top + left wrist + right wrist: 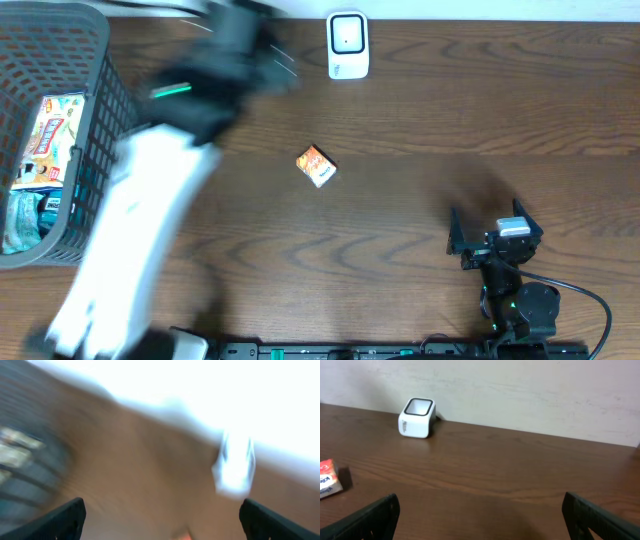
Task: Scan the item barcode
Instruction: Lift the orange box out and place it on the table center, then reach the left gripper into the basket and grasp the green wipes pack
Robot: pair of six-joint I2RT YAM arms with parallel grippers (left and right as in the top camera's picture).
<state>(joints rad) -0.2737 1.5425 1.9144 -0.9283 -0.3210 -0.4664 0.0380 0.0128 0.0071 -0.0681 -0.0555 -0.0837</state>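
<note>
Over the back left of the table (pixel 420 110), the left gripper (pixel 162 515) hangs wide open, empty, beside a wire basket (pixel 100 120) of snack packets (pixel 50 130). The right gripper (pixel 480 510), front right, gapes empty too. The orange box (pixel 316 165) lies mid-table, clear of both; the white scanner (pixel 347 45) sits at the back edge.

Mesh basket (pixel 100 120) of snack packets (pixel 48 135) on wooden table (pixel 420 110)
</note>
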